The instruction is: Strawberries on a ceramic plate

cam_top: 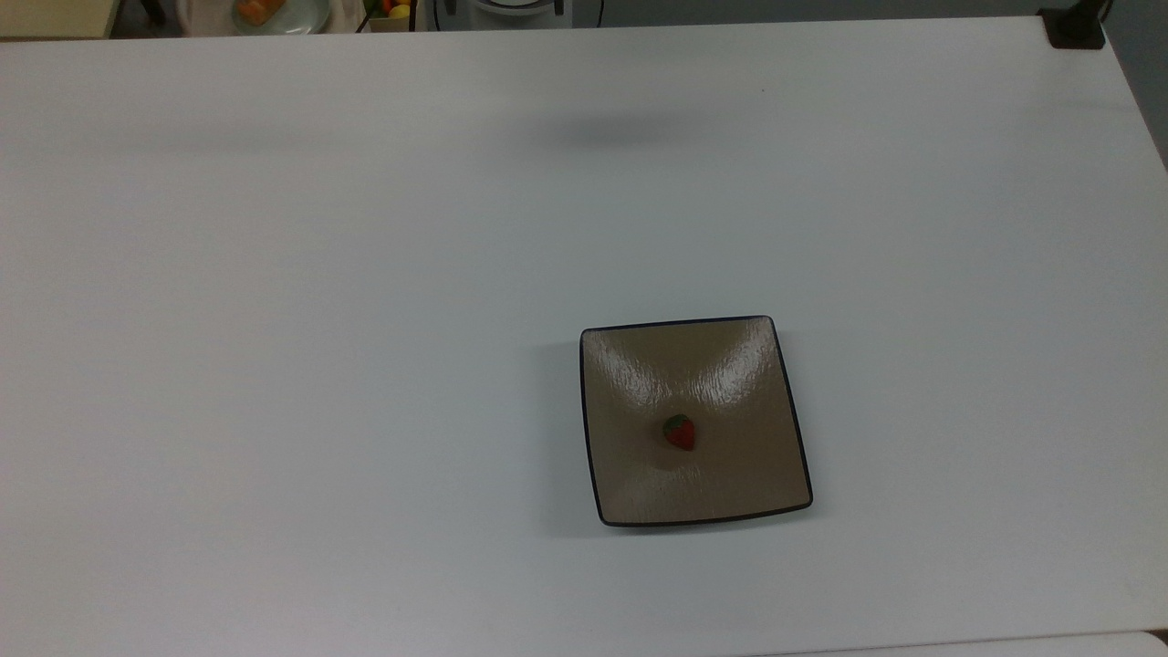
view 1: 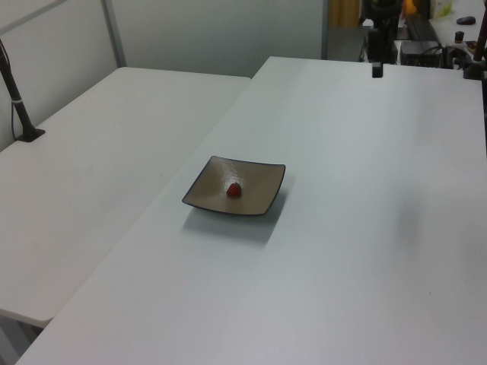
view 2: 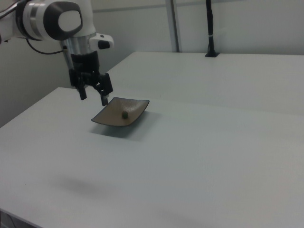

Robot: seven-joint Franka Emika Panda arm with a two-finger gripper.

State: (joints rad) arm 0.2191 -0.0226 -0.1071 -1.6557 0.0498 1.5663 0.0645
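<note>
The table point(cam_top: 274, 319) was otherwise bare around the plate point(cam_top: 639, 493). Raised well off it, the gripper point(view 2: 93, 99) hung empty, fingers spread apart. The strawberry point(cam_top: 679, 432) lay in the plate's middle; probably light, soft and bruisable, best pinched gently across its sides, with nothing obstructing.

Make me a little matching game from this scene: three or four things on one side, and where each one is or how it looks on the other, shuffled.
Things:
1. strawberry
2. ceramic plate
3. gripper
4. table

Descriptions:
A. plain white, carries the rest
B. open, holds nothing, up in the air
C. square, glossy tan, thin black rim
D. small, red, green cap, lies on the plate

Pairs: 1-D, 2-C, 3-B, 4-A
</note>
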